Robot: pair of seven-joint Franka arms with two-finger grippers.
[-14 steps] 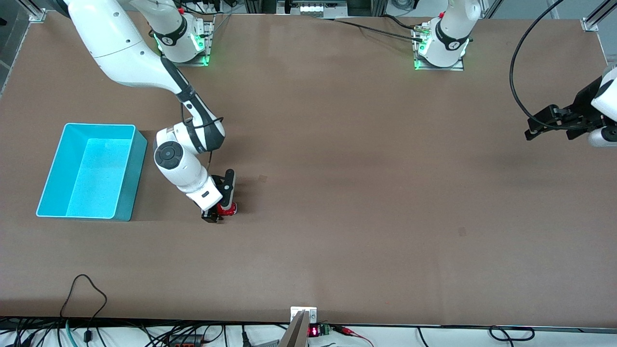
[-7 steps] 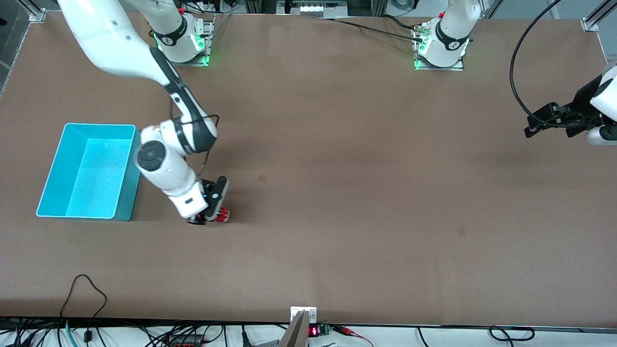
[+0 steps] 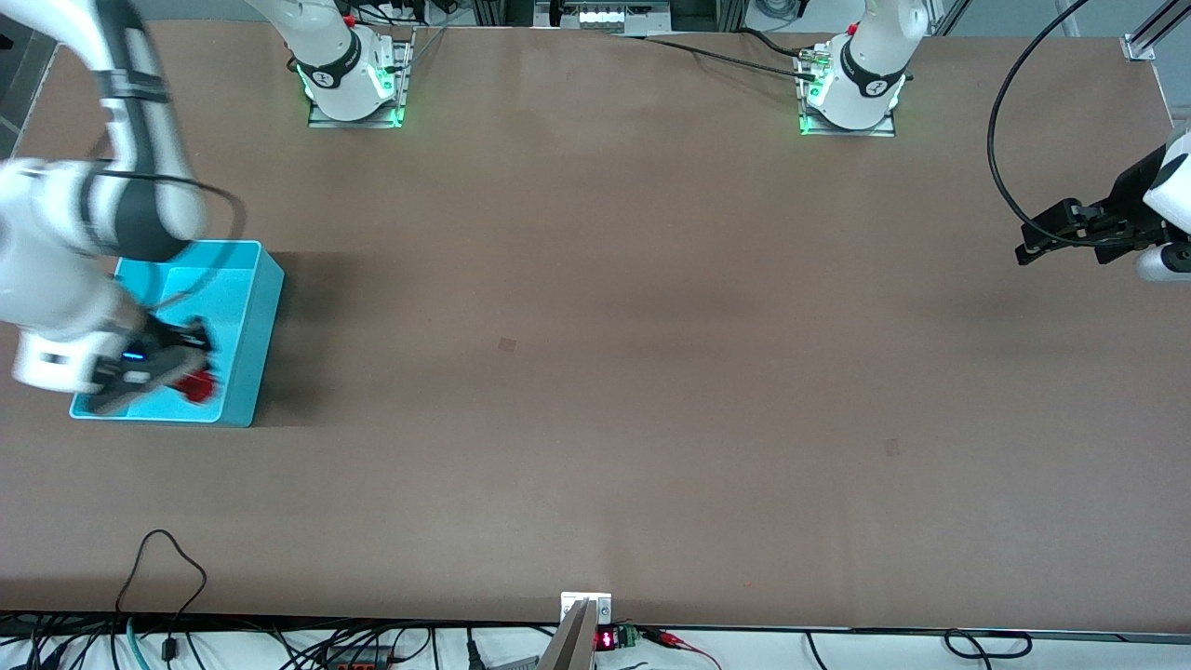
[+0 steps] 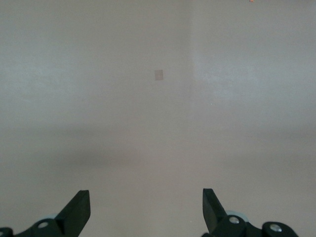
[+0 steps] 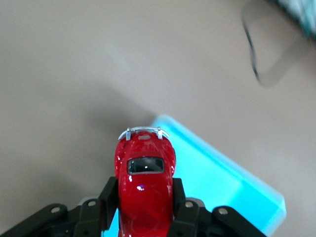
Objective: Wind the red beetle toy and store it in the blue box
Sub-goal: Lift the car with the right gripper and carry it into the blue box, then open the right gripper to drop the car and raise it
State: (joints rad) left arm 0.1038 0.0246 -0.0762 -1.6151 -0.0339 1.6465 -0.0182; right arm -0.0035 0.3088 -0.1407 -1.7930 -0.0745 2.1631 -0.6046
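My right gripper (image 3: 186, 368) is shut on the red beetle toy (image 3: 195, 384) and holds it in the air over the blue box (image 3: 262, 307), above the box's part nearest the front camera. In the right wrist view the glossy red car (image 5: 144, 182) sits between the black fingers (image 5: 109, 193), silver bumper pointing away, with the box's turquoise corner (image 5: 222, 182) below it. My left gripper (image 3: 1061, 237) is open and empty, waiting above the table at the left arm's end; its wrist view shows both fingertips (image 4: 79, 210) wide apart over bare table.
The brown table (image 3: 595, 372) surrounds the box. A small darker patch (image 3: 507, 344) marks the table near the middle. Cables (image 3: 167, 558) lie along the edge nearest the front camera.
My right arm lifted the red beetle toy off the table and carried it toward the right arm's end, from beside the box to over it. The left arm has not moved.
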